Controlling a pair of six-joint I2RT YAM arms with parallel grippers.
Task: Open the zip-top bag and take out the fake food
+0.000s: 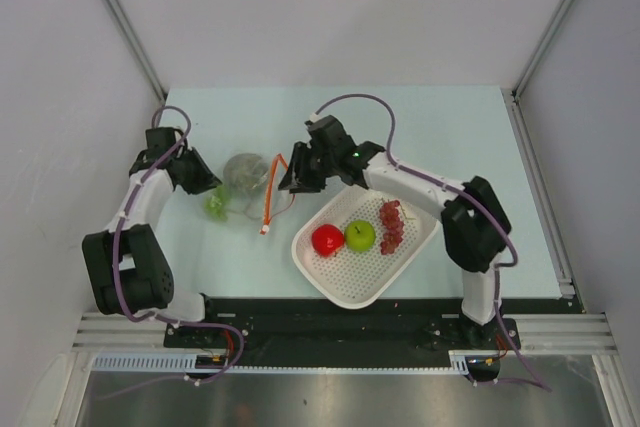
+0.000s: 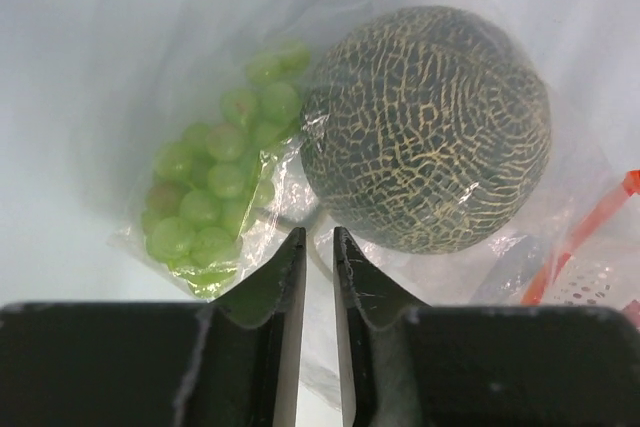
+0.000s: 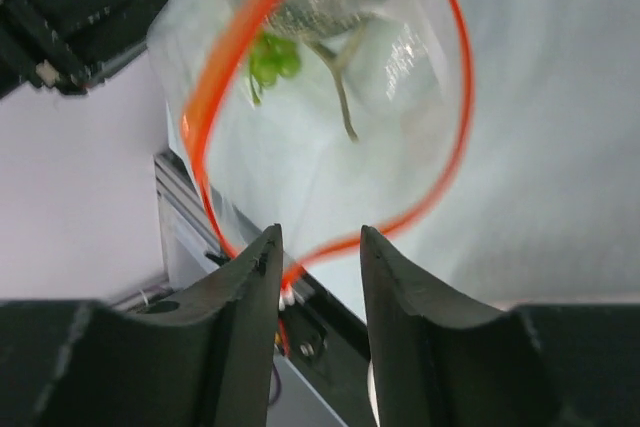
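Note:
The clear zip-top bag lies left of centre with its orange-red zip strip spread into an open loop. Inside it are a netted dark-green melon and a light-green grape bunch. My left gripper is slightly open at the bag's closed end, with nothing pinched between the jaws. My right gripper is open at the bag's mouth, and the zip strip runs between its fingertips. A red round fruit, a green apple and a dark-red grape bunch lie in the basket.
The white perforated basket stands on the table in front of the right arm, right of the bag. Grey walls close in the left, back and right sides. A black rail runs along the near edge.

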